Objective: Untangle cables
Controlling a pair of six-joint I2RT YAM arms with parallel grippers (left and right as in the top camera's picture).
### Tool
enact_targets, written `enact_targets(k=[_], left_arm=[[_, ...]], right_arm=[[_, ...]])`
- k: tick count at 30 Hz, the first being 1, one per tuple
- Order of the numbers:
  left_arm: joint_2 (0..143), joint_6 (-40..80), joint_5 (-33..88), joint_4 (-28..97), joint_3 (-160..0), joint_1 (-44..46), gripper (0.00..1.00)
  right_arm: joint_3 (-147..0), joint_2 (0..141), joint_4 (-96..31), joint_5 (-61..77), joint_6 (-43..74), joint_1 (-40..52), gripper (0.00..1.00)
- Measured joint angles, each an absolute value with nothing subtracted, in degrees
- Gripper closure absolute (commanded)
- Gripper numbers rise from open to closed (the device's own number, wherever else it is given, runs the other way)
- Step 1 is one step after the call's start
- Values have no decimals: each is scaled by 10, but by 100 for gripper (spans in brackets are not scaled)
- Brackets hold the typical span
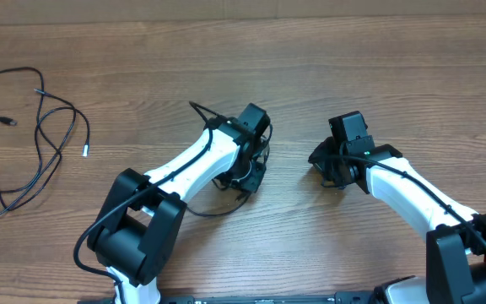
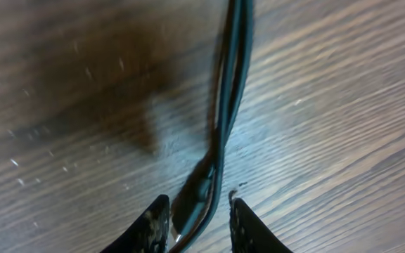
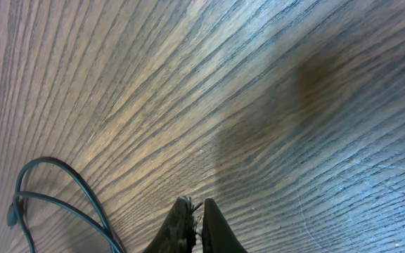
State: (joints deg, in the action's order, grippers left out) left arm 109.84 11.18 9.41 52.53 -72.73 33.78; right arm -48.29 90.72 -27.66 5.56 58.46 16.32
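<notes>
Overhead: loose cables (image 1: 36, 139) lie in open loops near the left edge of the wooden counter (image 1: 310, 51), small plugs at the strand ends, well apart from both arms. Left tool (image 1: 245, 173) sits near the counter's middle, pointing down, thin black strands looped around and under it. Right tool (image 1: 329, 165) is down on the counter just right of middle, apart from the left one; its state cannot be told from here. Left wrist: left tool (image 2: 197, 202) is spread, and a doubled cord (image 2: 229, 91) runs from the top of the view down between the fingers (image 2: 157, 225), ending in a small plug (image 2: 197, 195). The cord sits in the gap; cannot tell whether either finger touches it. Right wrist: right tool (image 3: 197, 205) has its fingers (image 3: 216, 232) pressed nearly together just above the wood. A thin cord loop (image 3: 62, 190) lies flat on the counter beside it, not touching.
</notes>
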Motion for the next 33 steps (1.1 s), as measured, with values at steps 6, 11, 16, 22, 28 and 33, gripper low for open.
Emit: enact_targets(k=[6, 11, 16, 22, 28, 33], left_arm=[[1098, 113, 83, 534, -694, 338, 77], [1098, 115, 13, 553, -689, 338, 95], [1098, 148, -79, 569, -689, 338, 96], [1098, 166, -121, 592, -689, 334, 70], [1098, 140, -111, 610, -699, 332, 53], [1098, 98, -59, 606, -731, 332, 54]], right_arm=[[-483, 907, -276, 56, 585, 163, 93], [-483, 907, -276, 56, 585, 163, 92], [-483, 907, -276, 56, 585, 163, 92], [-483, 907, -276, 56, 585, 163, 90], [-483, 907, -277, 56, 585, 163, 92], [-483, 907, -276, 56, 585, 163, 92]])
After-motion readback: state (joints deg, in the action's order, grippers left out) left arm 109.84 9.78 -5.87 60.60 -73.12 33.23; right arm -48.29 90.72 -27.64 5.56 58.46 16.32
